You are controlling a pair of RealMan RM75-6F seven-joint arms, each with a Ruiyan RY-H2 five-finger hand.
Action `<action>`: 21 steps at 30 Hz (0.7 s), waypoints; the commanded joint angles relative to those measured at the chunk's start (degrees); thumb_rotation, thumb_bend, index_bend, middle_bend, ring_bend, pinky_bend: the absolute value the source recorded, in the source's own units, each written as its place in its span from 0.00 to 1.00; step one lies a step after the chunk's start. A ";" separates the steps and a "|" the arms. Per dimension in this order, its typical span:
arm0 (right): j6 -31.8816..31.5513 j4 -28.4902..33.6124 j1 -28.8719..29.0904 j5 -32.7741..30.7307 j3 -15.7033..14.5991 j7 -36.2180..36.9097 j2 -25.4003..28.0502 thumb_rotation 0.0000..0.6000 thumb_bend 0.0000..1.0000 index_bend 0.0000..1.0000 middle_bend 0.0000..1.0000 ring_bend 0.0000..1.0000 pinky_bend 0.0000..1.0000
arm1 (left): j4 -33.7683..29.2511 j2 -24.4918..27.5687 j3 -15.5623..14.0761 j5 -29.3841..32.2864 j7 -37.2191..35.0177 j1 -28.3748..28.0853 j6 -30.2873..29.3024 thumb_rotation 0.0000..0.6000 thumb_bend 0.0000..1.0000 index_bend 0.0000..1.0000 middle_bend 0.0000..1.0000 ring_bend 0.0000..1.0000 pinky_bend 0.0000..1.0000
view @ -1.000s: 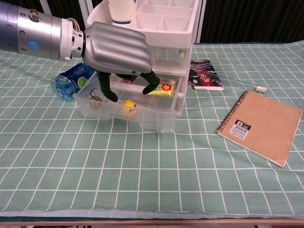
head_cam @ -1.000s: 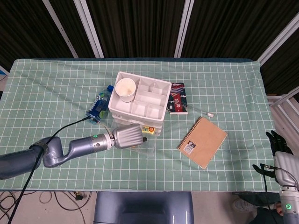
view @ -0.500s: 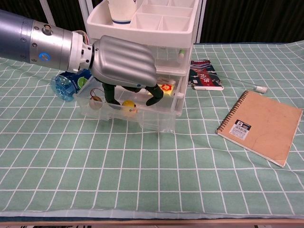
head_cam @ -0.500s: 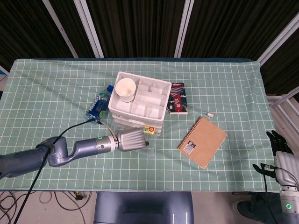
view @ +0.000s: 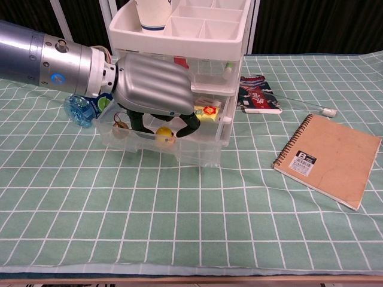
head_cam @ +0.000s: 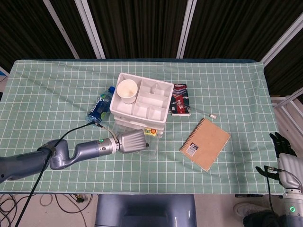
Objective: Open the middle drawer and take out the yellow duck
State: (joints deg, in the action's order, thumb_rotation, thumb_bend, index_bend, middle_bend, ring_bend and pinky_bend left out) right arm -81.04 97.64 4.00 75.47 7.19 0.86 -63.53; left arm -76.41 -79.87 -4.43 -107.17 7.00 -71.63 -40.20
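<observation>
A white drawer unit [head_cam: 150, 106] [view: 206, 33] stands mid-table. Its clear middle drawer [view: 128, 142] is pulled out toward me. The yellow duck [view: 163, 133] sits on the drawer floor. My left hand [view: 152, 86] [head_cam: 134, 141] reaches down into the drawer, dark fingers [view: 139, 122] curling on both sides of the duck. The back of the hand hides whether they touch it. The head view does not show the duck. My right hand [head_cam: 283, 144] hangs off the table's right edge, holding nothing, fingers apart.
A blue bottle [head_cam: 100, 108] [view: 81, 110] lies left of the drawers. A paper cup [head_cam: 127, 91] stands in the top tray. A yellow-red packet [view: 209, 110] lies in the drawer. A booklet [view: 258, 95], a thin tube [view: 311, 106] and a brown notebook [view: 329, 158] lie to the right.
My left hand has sunk lower into the open drawer and its fingers have drawn in around the duck. The duck has stayed put. The right hand has not moved.
</observation>
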 commanded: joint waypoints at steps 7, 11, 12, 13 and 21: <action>0.11 0.10 0.02 0.08 -0.04 0.22 0.09 1.00 0.05 0.00 0.00 0.00 0.23 | -0.27 -0.29 -0.11 0.51 0.52 0.28 -0.71 1.00 0.31 0.56 1.00 1.00 1.00; 0.14 0.18 0.01 0.08 -0.04 0.38 0.16 1.00 0.05 0.00 0.00 0.00 0.23 | -0.48 0.09 0.50 1.14 0.78 0.43 -1.51 1.00 0.31 0.57 1.00 1.00 1.00; 0.15 0.19 0.01 0.06 -0.04 0.38 0.18 1.00 0.05 0.00 0.00 0.00 0.23 | -0.56 0.23 0.63 1.28 0.87 0.47 -1.64 1.00 0.31 0.57 1.00 1.00 1.00; 0.17 0.20 0.01 0.05 -0.04 0.40 0.19 1.00 0.05 0.00 0.00 0.00 0.23 | -0.64 0.40 0.79 1.43 0.98 0.49 -1.78 1.00 0.31 0.57 1.00 1.00 1.00; 0.31 0.16 0.08 0.16 -0.11 0.40 0.22 1.00 0.05 0.00 0.00 0.00 0.23 | -2.83 3.23 2.78 2.87 2.62 1.02 -3.97 1.00 0.31 0.56 1.00 1.00 1.00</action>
State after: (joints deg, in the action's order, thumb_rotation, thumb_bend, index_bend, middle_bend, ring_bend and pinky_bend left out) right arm -80.73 97.80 4.08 75.63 7.08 1.26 -63.31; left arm -78.66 -77.24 -2.08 -104.62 9.21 -70.79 -43.72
